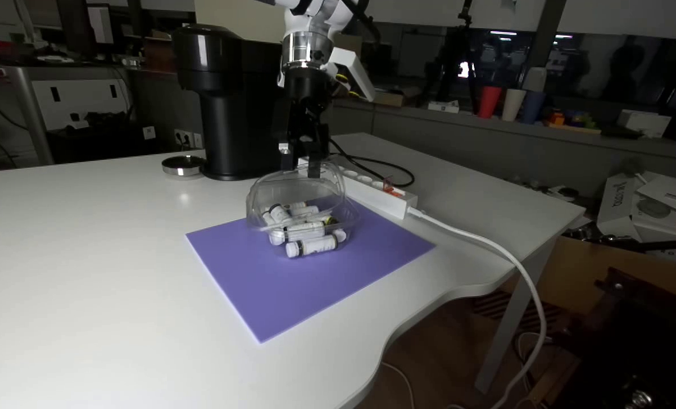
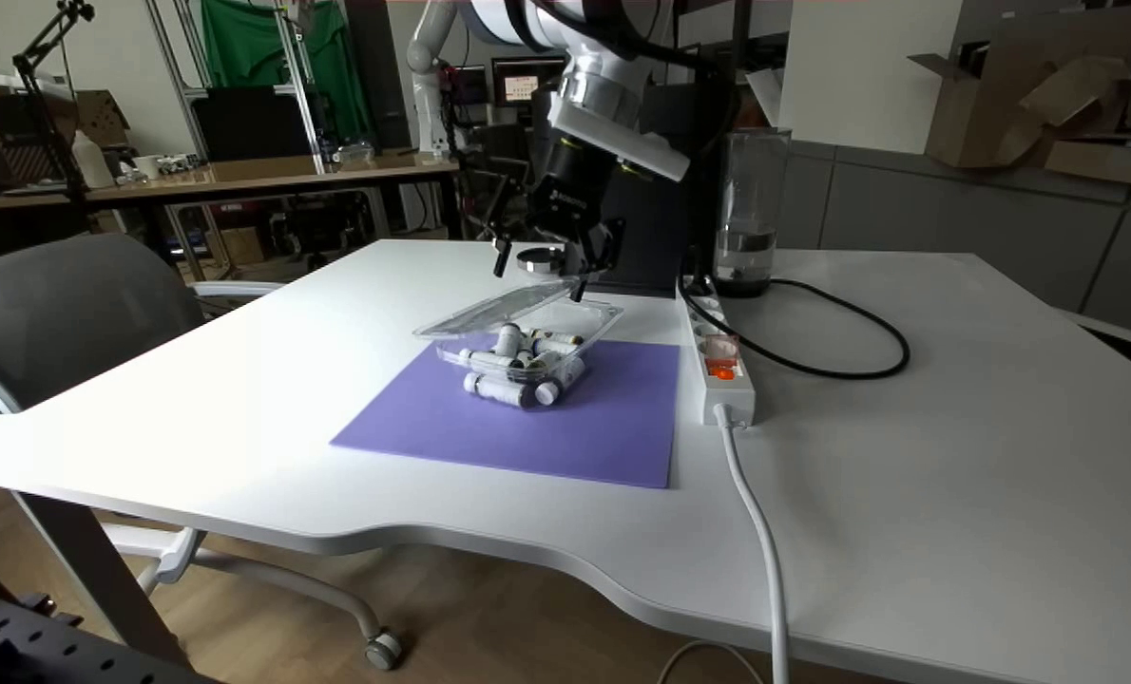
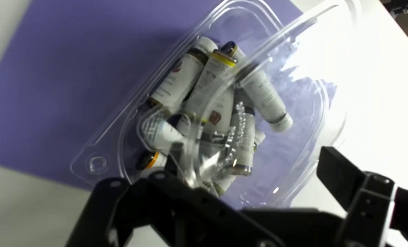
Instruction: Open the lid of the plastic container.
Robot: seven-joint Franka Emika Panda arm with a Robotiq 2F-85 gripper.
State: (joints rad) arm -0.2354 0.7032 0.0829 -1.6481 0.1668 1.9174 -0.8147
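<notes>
the gripper [image 2: 539, 282], fingers [image 3: 341, 178] spread, hangs at the far side of the plastic container [image 2: 600, 320] on the purple mat [image 2: 527, 442], the tilted lid [image 2: 494, 312] sloping away from it down to the near left in an exterior view, contact unclear.

Table [image 2: 214, 446]: white top, rounded dip [image 2: 413, 532] cut into one edge; you see it in both exterior views. Purple mat [image 1: 309, 289] lies flat between that dip and the upright black machine [image 1: 224, 108]. Just beside the mat you have a white power strip [image 1: 379, 196]; its white cord [image 2: 758, 513] runs over the table edge. On the strip's far side from the mat, a black cable [image 2: 851, 375] lies in a wide loop. Round metal dish [image 1: 183, 171] rests just beside the machine's base. Clear tank [image 2: 751, 195] stands upright near the machine; whether they touch, you can't tell.
</notes>
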